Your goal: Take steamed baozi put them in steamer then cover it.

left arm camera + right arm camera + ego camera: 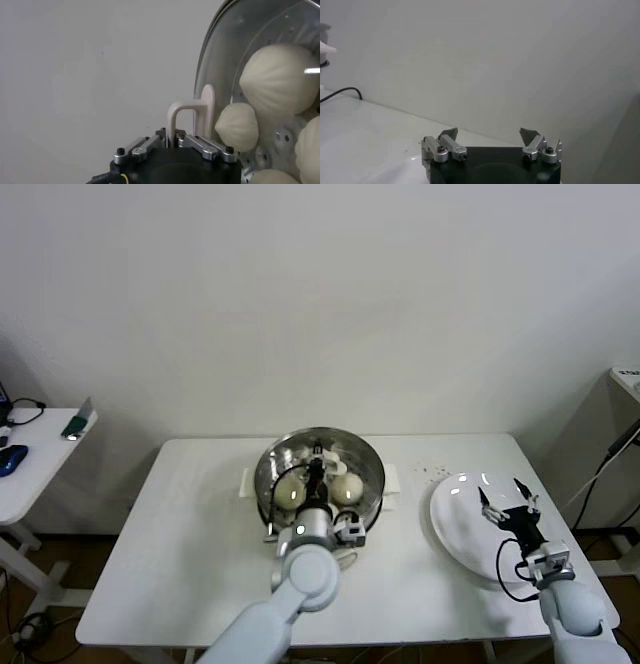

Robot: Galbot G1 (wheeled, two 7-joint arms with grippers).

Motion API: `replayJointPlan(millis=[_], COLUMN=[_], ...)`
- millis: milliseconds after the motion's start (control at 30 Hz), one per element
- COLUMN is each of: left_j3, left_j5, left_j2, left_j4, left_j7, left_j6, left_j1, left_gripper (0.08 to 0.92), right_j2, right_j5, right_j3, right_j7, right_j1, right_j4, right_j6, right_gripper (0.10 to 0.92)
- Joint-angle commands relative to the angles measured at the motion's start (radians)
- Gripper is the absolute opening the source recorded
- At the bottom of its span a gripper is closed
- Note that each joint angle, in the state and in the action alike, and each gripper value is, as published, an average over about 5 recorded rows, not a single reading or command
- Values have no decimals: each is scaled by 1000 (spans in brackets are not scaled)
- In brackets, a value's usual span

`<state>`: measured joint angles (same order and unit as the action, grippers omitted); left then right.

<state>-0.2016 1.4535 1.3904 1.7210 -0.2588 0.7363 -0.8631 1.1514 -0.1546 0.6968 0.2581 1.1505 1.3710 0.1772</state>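
The steel steamer (372, 469) stands on its white base at the middle of the table. The clear glass cover (336, 446) lies over it, and steamed baozi (290, 488) show through the glass. In the left wrist view the cover (235, 55) fills the right side, with cream baozi (280, 80) behind it. My left gripper (172, 141) is shut on the cover's whitish bar handle (187, 111); from the head camera the left gripper (316, 474) sits above the steamer's centre. My right gripper (505, 502) hangs open and holds nothing over the white plate (455, 524); its own camera also shows the right gripper (490, 134) open.
The flat white plate lies at the table's right. Small dark specks (432, 471) dot the table between steamer and plate. A side table (40, 454) with small items stands far left. Another side table with cables stands at the right.
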Motion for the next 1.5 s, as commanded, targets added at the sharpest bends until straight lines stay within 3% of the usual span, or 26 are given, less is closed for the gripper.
replayJointPlan(millis=[33,233,533,700,900,1000,1233,1500], left_j3=[-5,5,73,149,402,617,971,1057], left_j5=[-38,-90,-184,-337,-779,-1008,-1386,-1601], left_j2=[-26,-99,-224,-293,-315,-276,-157,-84], left_j4=[52,202,443,499,501,488,341,41], left_j7=[-9,-29,-39,96,422,480,431,319], left_j6=[14,37,36,-2,-257,-440,-771,-1015], left_j1=[-9,-65,-221,-290,-436,-550,-663,-685], left_gripper=[225,398,658,784,822,822,823,823], right_j2=[-1,-9,-10,-9,0,5,21,24], right_j5=[5,18,4,3,-4,-16,-34,-60], right_j3=[5,7,8,5,1,-5,-17,-17], right_j7=[-6,-11,-9,-13,-9,-7,-5,9], right_j1=[5,20,21,20,26,33,48,74], right_j4=[12,57,69,71,83,92,118,139], right_j6=[-39,-154,-197,-190,-160,-145,-125,-88], right_gripper=[823,823,823,823,823,823,823,823])
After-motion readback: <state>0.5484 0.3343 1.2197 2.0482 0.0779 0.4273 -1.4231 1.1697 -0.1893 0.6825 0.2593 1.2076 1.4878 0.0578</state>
